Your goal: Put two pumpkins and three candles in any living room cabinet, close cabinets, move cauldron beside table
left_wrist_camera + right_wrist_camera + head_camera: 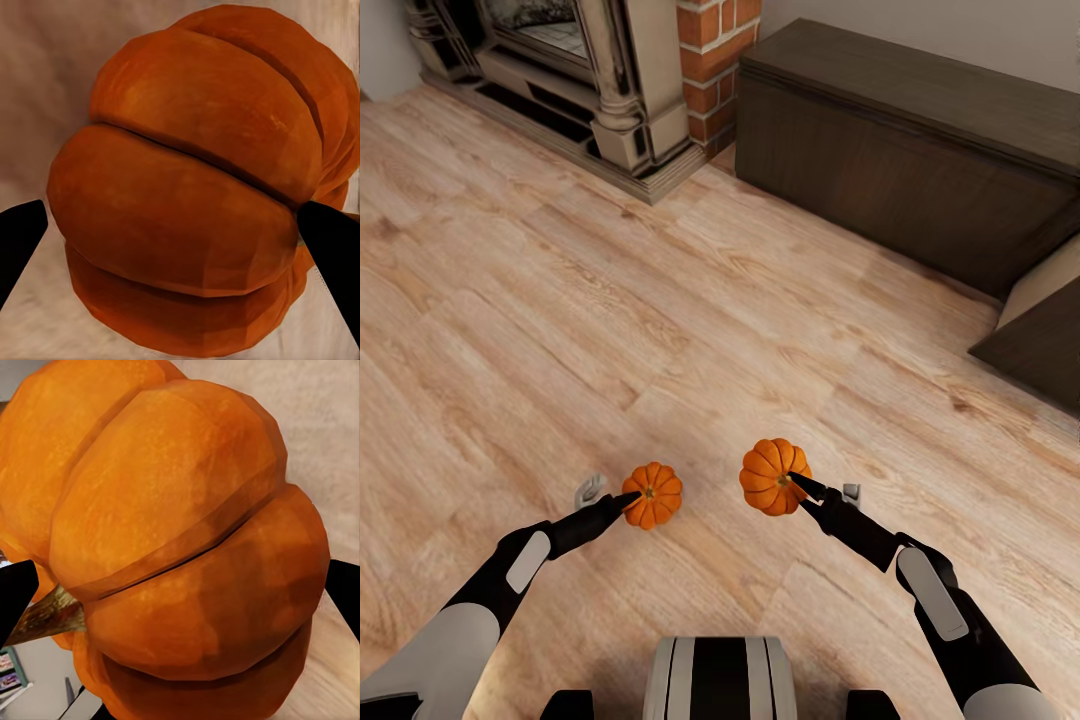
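Observation:
Each arm carries a small ribbed orange pumpkin above the wood floor. My left gripper is shut on the left pumpkin; up close that pumpkin sits between the black fingertips. My right gripper is shut on the right pumpkin, whose brown stem shows in the right wrist view on the pumpkin. The long dark-brown cabinet stands against the wall ahead to the right, with a drawer pulled out at its right end, pale inside. Candles and cauldron are out of view.
A red-brick column and a stone fireplace surround stand ahead at the left of the cabinet. Light wood floor stretches between me and them. My base shows at the bottom.

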Robot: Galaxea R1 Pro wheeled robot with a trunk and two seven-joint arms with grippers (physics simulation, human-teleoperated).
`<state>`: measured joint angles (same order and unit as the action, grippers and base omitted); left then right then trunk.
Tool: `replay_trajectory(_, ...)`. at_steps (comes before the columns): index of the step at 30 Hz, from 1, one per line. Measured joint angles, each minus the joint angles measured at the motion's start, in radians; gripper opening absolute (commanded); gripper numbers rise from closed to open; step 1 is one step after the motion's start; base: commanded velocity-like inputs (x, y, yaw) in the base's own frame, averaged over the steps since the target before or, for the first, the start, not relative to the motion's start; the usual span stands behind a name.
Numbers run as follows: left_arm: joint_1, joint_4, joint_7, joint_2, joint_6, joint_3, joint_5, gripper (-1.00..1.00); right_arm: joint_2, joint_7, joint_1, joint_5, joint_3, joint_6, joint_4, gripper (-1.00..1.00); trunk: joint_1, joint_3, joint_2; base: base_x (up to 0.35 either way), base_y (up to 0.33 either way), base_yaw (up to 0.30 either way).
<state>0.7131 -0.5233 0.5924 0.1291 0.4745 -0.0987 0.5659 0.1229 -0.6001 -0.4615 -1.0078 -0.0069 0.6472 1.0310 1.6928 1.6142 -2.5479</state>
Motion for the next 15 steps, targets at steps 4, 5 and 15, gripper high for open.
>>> replay_trajectory(4, 0.000, -0.003, 0.010, 0.000, 0.001, 0.000, 0.002, -1.00, -0.001, 0.000, 0.000, 0.000, 0.000, 0.000, 0.000, -1.00, -0.002, -0.015, 0.001, 0.000, 0.000, 0.000)
replay_trajectory(5, 0.000, -0.004, 0.024, 0.000, 0.002, 0.000, 0.004, -1.00, -0.001, 0.000, 0.000, 0.001, 0.001, 0.000, 0.000, -1.00, -0.002, -0.019, 0.001, 0.000, 0.000, 0.000)
replay_trajectory(15, 0.000, -0.040, 0.085, 0.000, 0.004, -0.002, 0.003, -1.00, -0.001, 0.000, 0.000, 0.002, 0.000, -0.001, 0.000, -1.00, -0.007, -0.058, 0.004, 0.000, 0.000, 0.000)
